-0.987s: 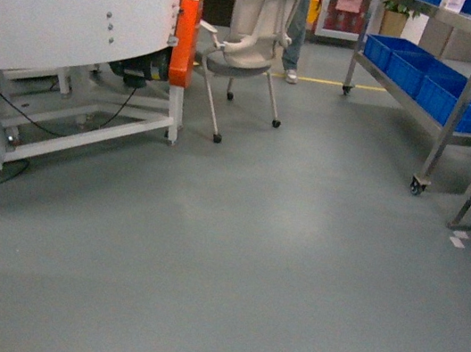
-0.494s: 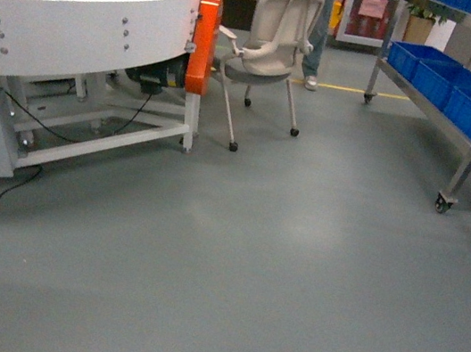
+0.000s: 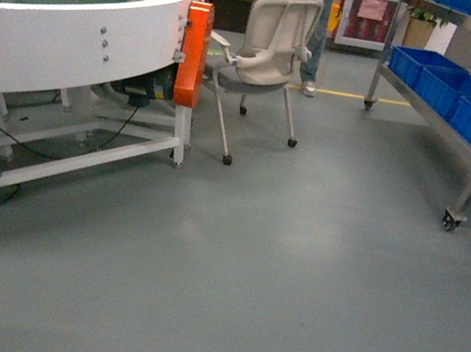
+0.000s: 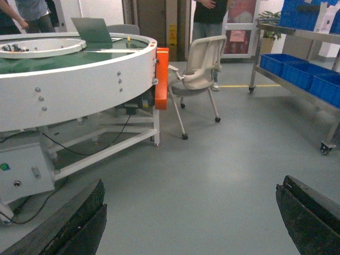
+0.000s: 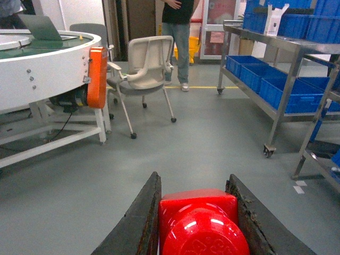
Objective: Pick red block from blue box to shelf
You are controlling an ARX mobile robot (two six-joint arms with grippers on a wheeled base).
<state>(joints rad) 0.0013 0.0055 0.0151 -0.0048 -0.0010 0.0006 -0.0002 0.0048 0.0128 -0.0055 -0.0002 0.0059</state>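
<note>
While my right pincer [image 5: 197, 223] clenches the red block [image 5: 201, 226] at lower centre, my left pincer [image 4: 188, 223] gapes wide; the shelf [image 5: 289, 58] stands upper right.

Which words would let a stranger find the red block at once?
Start at the steel shelf with blue crates on the right, then look to the bottom of the right wrist view. The red block sits clamped between the right gripper's dark jaws, the only glossy red, round-studded thing there.
</note>
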